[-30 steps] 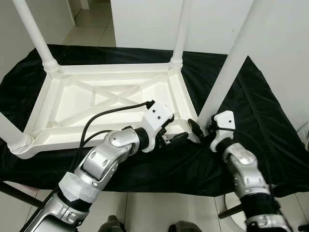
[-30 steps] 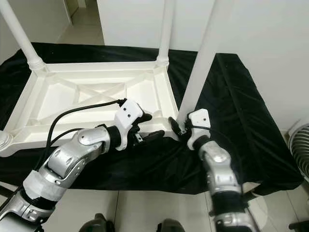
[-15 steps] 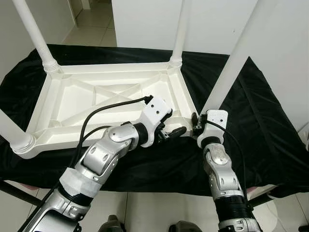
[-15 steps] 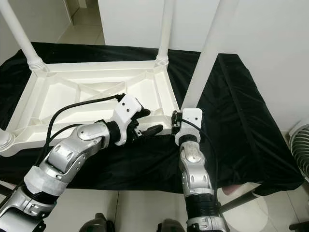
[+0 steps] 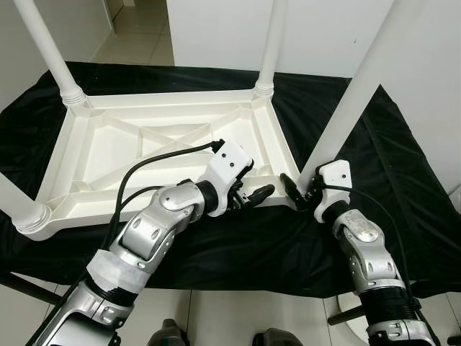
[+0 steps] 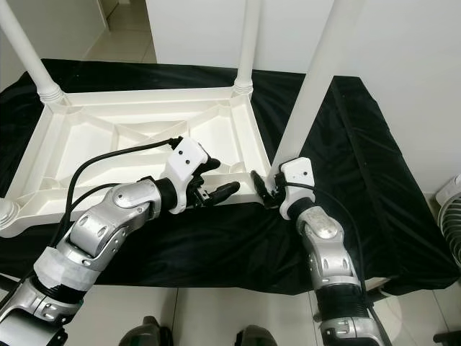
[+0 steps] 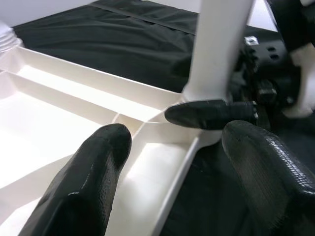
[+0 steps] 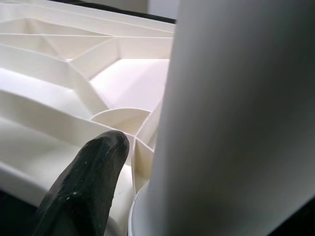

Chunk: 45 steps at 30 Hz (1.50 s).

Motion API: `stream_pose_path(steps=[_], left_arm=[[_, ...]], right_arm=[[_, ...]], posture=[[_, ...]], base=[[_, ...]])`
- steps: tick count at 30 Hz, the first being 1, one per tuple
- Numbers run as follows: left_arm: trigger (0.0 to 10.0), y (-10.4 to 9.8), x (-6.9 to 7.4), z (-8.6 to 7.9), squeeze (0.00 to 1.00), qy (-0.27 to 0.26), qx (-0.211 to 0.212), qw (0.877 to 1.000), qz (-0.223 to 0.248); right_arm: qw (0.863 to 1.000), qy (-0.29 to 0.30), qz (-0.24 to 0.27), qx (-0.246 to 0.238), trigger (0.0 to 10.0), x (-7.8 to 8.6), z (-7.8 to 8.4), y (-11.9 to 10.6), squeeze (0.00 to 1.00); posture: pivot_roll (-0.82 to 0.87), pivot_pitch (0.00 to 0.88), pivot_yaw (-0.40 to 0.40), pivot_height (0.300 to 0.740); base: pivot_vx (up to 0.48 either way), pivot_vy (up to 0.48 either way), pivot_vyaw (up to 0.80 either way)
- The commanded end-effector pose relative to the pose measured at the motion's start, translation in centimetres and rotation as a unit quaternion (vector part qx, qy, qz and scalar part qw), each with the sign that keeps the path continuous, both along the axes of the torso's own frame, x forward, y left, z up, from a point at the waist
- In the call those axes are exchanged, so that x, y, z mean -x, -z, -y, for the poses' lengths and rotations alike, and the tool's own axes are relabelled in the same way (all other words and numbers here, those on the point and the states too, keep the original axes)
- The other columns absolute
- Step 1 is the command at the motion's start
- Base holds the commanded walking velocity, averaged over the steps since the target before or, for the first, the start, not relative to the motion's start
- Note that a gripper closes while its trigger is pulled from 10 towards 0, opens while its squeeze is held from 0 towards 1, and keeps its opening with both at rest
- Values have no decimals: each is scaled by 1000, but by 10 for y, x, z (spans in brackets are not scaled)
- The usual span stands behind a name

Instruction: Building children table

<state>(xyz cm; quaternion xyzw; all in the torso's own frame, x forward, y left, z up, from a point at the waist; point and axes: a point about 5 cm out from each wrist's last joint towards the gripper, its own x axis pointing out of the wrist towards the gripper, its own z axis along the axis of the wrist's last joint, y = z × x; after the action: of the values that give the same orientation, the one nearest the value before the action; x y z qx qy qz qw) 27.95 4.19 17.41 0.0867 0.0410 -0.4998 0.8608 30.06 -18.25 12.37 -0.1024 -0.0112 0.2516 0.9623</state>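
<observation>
The white plastic kids' table lies upside down on a black cloth, legs pointing up. At its near right corner the right gripper has its fingers wrapped around the base of the corner leg. The left gripper sits just beside it over the tabletop's near rim, fingers spread apart, grasping nothing

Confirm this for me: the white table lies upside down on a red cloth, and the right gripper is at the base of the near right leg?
Not quite: the cloth is black, as the left eye view shows. The rest holds: the table lies upside down and the right gripper is at the base of the near right leg.
</observation>
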Motion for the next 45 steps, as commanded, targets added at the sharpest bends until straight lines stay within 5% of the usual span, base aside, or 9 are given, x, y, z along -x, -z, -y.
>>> stream_pose_path(steps=[1,13,14,15,16,22,32,38,45], left_arm=[[10000,2,2,-1,0,17,-7,1000,-3],[10000,2,3,-1,0,19,-8,1000,-6],[10000,2,3,-1,0,20,-8,1000,-6],[10000,2,3,-1,0,20,-8,1000,-6],[10000,2,4,0,0,22,-7,1000,-6],[10000,3,5,1,0,22,-6,1000,-9],[10000,1,4,1,0,19,-2,1000,-9],[10000,4,7,3,0,18,0,1000,-11],[10000,6,8,2,0,18,-1,1000,-17]], right_arm=[[1000,-28,-1,-3,10000,-1,0,0,0],[997,-71,-20,17,10000,-13,-2,6,0],[997,-74,-25,19,6980,-14,-2,9,0],[997,-74,-25,19,6980,-14,-2,9,0],[996,-78,-30,21,0,-12,-1,13,0],[997,-76,-31,15,0,-7,1,18,0],[999,37,-3,0,0,-16,17,12,0],[984,166,-18,-66,0,-9,-20,20,0],[967,247,-15,-63,0,-7,-31,18,0]], posture=[[-42,0,31,740],[-41,0,41,740],[-43,0,43,740],[-43,0,43,740],[-42,0,39,740],[-43,0,36,740],[-45,0,30,740],[-40,0,14,740],[-34,0,5,740]], base=[[0,0,0],[0,0,0],[0,0,0],[0,0,0],[0,0,0],[0,0,0],[0,0,0],[0,0,0],[0,0,0]])
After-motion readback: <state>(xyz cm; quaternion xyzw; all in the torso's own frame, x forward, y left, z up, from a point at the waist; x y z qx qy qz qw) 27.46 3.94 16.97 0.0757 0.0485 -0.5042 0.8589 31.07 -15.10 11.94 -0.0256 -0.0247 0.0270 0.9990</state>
